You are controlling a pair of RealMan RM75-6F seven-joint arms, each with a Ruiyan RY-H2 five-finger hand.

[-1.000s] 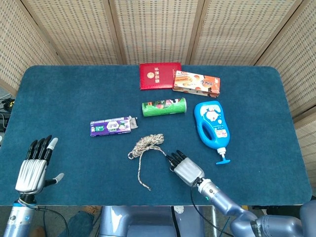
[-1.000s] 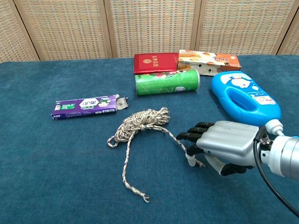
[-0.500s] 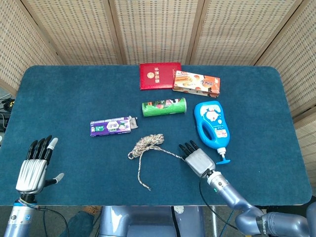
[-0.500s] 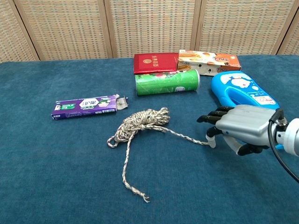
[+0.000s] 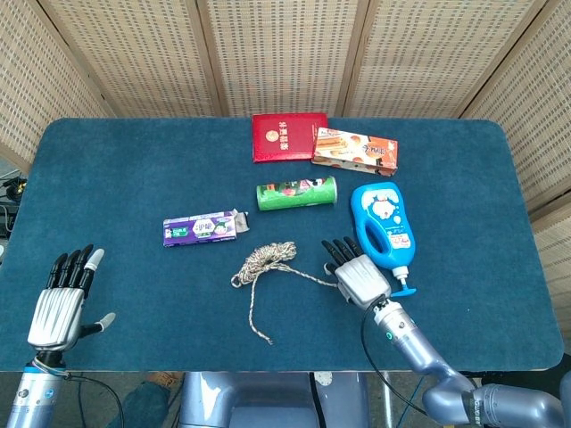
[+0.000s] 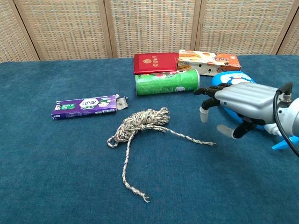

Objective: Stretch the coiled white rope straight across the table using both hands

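Setting: woven screens stand behind a blue-covered desk (image 5: 134, 169).
Rope place: the rope (image 5: 268, 264) (image 6: 142, 122) lies near the middle of the desk toward the front edge, a bundled coil with one tail running toward the front edge and another toward the right edge.
Rope look: pale, speckled braid, thin, loosely tangled at the coil.
Handling: likely light, limp and a bit rough, so it should not slip; I would take each free end, not the coil.
Right robot hand (image 5: 359, 275) (image 6: 238, 100): empty, fingers spread, hovering just beside the right tail's tip, not touching it.
Left robot hand (image 5: 62, 299): empty, fingers spread, near the front left corner, well apart from the rope.
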